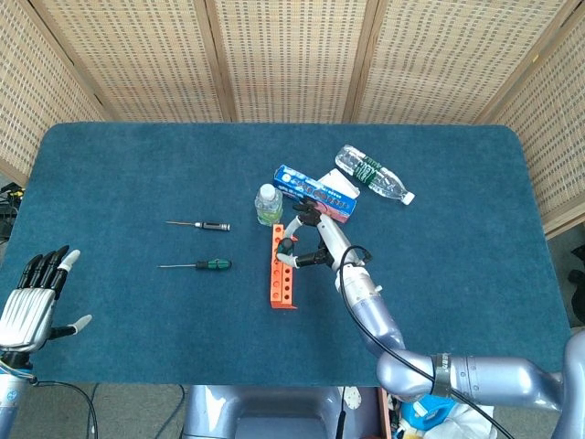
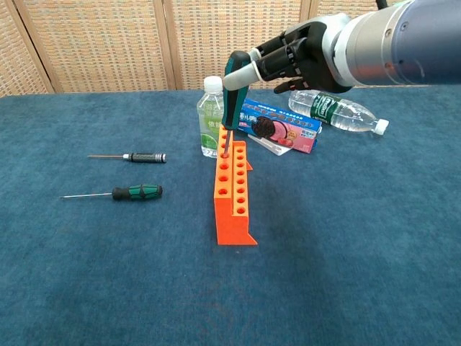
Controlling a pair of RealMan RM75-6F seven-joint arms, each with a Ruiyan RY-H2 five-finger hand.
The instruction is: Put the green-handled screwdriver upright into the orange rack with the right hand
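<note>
We see the right hand (image 2: 302, 61) gripping the green-handled screwdriver (image 2: 232, 97) by its handle top, thumb and index fingertips pinching it; shaft upright, tip in a far-end hole of the orange rack (image 2: 233, 193) at table centre; left hand (image 1: 32, 302) hangs open at the near left edge, fingers spread, holding nothing; two small screwdrivers (image 2: 115, 193) lie flat left of the rack; green-label bottle (image 2: 212, 119) just beyond the rack's far end; cookie box (image 2: 281, 128) & clear water bottle (image 2: 338, 112) to the far right.
</note>
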